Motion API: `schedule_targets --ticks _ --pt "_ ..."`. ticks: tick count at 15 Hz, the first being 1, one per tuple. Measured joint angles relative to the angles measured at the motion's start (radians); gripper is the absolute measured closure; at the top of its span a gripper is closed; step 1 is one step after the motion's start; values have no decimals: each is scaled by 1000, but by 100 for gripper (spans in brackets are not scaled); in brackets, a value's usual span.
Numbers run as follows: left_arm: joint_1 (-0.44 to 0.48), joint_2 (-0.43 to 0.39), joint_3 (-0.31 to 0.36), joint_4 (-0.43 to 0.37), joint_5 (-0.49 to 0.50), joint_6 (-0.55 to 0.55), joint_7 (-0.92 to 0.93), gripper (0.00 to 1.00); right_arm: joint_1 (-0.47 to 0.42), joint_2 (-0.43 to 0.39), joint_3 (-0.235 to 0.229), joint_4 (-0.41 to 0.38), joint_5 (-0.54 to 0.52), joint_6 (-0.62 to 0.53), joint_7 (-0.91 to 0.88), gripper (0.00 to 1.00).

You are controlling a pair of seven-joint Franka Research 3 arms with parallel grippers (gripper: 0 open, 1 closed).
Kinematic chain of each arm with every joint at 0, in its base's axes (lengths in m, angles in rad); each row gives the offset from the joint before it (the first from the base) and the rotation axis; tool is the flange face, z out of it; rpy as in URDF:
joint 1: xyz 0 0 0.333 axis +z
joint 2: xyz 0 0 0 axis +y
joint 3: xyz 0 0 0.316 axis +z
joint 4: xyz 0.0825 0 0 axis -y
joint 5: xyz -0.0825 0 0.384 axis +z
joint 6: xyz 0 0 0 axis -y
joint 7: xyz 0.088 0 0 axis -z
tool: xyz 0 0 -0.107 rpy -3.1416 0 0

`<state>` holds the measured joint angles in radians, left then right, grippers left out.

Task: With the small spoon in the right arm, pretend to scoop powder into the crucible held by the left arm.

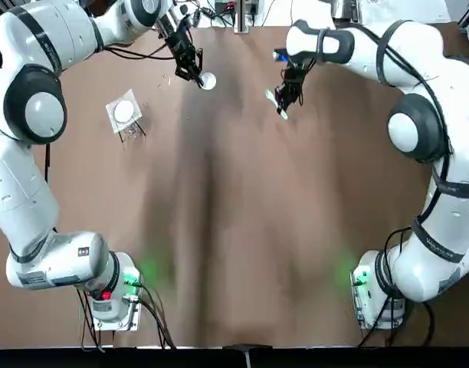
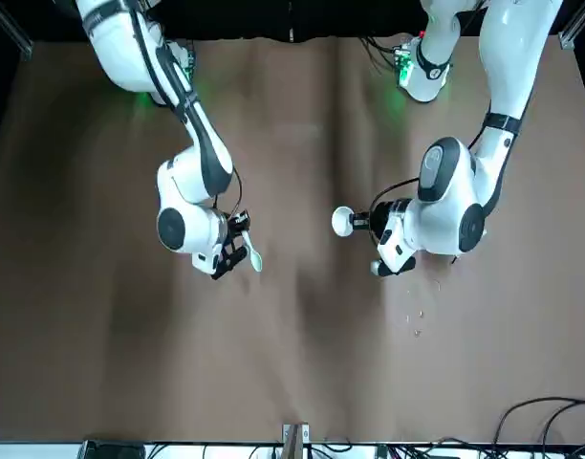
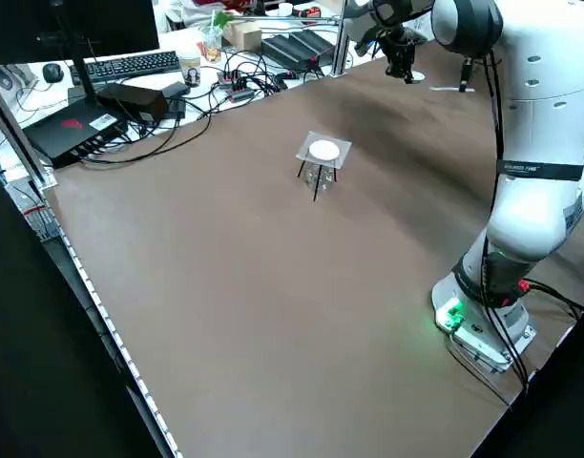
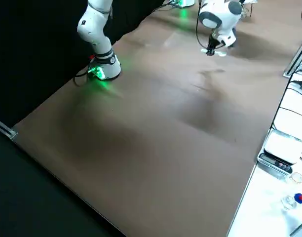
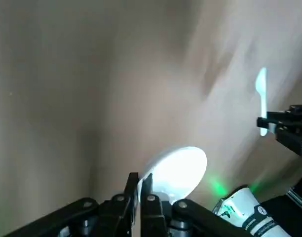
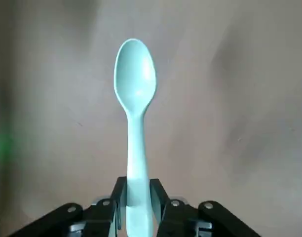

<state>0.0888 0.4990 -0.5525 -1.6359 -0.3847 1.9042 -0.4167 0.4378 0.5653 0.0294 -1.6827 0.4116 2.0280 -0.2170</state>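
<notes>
Brown table (image 1: 234, 230) seen from overhead, with two white robot arms reaching toward its far side. The left gripper (image 1: 193, 72), far and left of centre, has its fingers pinched together on the rim of a small white crucible (image 1: 208, 80), held above the surface. The right gripper (image 1: 288, 93), far and right of centre, is clamped on the handle of a small pale green spoon (image 1: 277, 103), its bowl pointing away from the gripper. Spoon and crucible are near each other but apart, with bare table between them. Toward the left of the table stands a small wire stand (image 1: 124, 113) carrying a white disc. Beyond the far edge is a cluttered desk with a keyboard (image 3: 130, 65).
</notes>
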Motion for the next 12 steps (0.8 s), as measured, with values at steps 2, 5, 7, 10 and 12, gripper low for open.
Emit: schedule_targets --ticks 2,5,7,10,12 --pt "-19 0 0 0 11 33 0 95 2 -39 2 19 1 -9 52 75" --pt "-89 5 0 0 14 107 -53 95 19 -88 27 96 3 -87 219 75" --pt "-110 13 1 0 14 136 -90 95 25 -93 53 145 4 -124 303 75" --pt "-140 31 1 -1 21 184 -129 95 27 -94 93 179 32 -161 368 75" --pt "-161 40 1 0 22 217 -134 95 27 -101 97 185 99 -208 372 75"
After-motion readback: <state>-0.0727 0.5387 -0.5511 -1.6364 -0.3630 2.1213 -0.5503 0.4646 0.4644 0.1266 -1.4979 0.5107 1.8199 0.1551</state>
